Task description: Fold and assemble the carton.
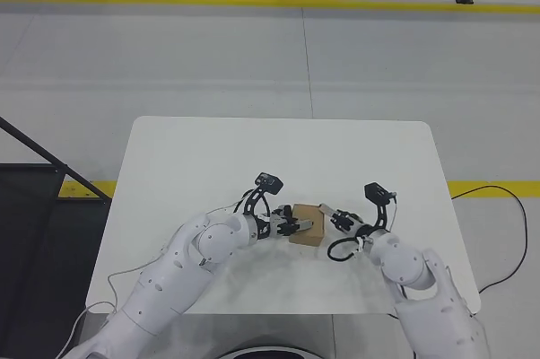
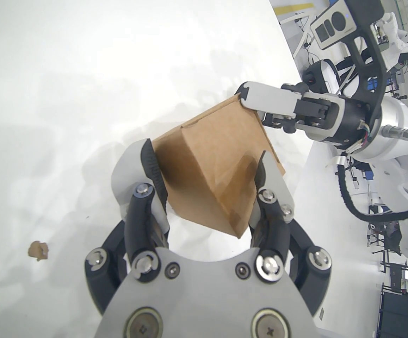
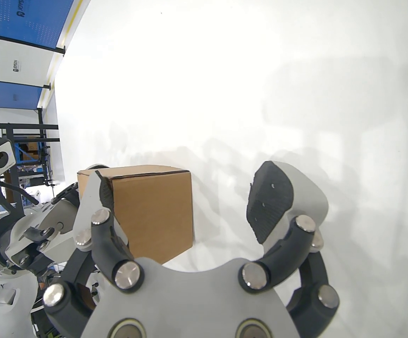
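Left wrist view: the left gripper (image 2: 205, 163) clamps the carton (image 2: 221, 131) between its fingers, steadying it while the wide-open right gripper (image 3: 184, 191) lays one finger on its far corner, probably squaring it.

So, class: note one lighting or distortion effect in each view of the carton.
Top view: even light on the white table. Left wrist view: the table's edge bows into a curve, and a shadow darkens part of the brown cardboard carton. Right wrist view: glare washes out the table.
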